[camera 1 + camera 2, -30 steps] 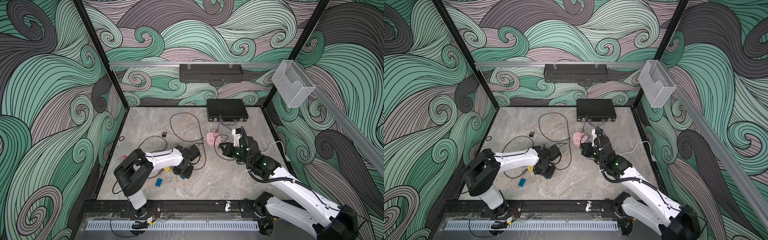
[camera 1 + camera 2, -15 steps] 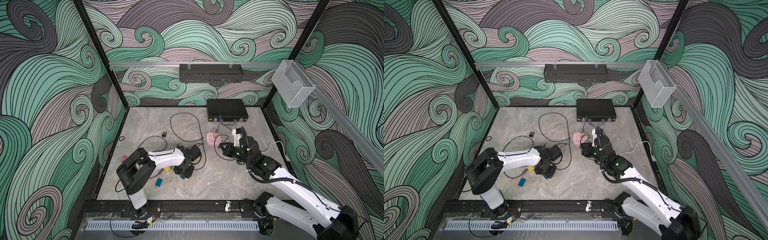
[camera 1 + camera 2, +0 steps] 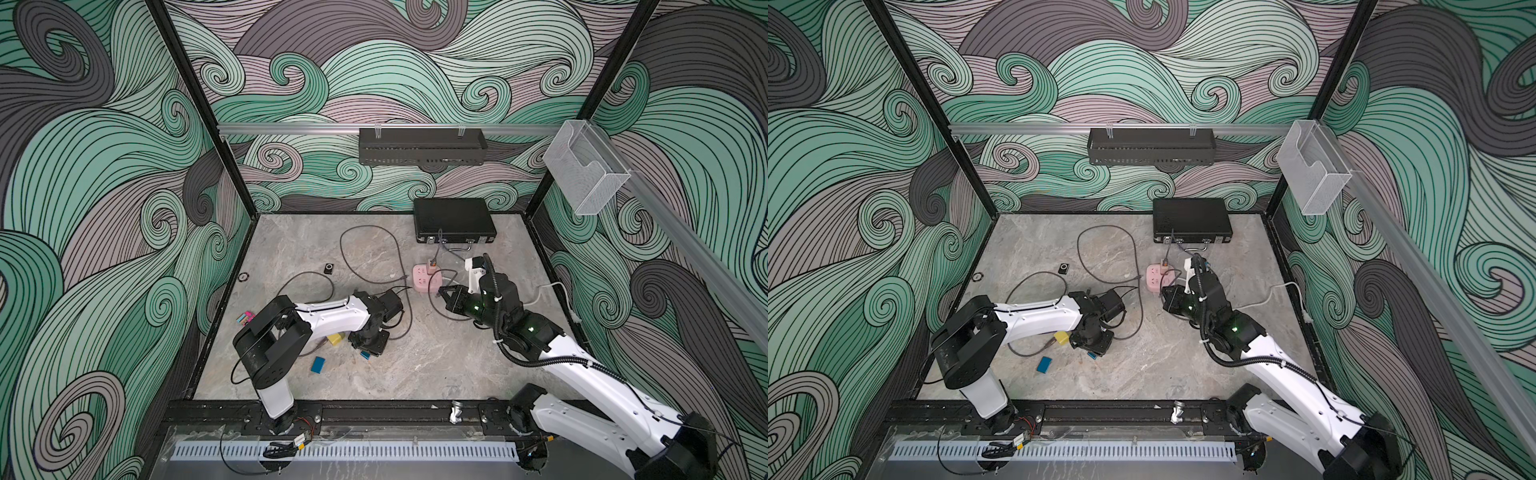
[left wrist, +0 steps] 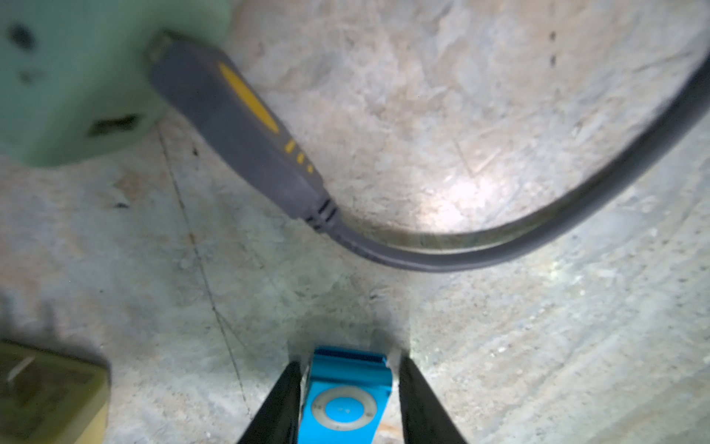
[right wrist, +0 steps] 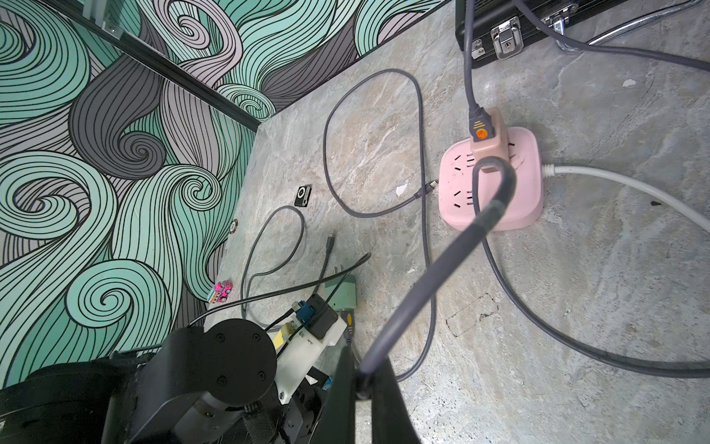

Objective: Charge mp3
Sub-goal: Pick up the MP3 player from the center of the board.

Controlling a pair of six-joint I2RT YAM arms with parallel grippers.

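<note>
Item: small blue square mp3 player (image 4: 344,403), flat on grey stone worktop (image 4: 499,346); my left pincer (image 4: 348,361) is straddling it, spread. My right pincer (image 5: 363,369) is pinching thick grey cable (image 5: 442,275), presumably for plugging in.

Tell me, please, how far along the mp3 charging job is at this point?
Done: a charger sits plugged into the pink power strip. In hand: the right claw pinches a grey cable, and the left claw straddles the blue mp3 player; whether it grips yet is unclear. Left: no plug shows in the player, so a cable has yet to reach it.
</note>
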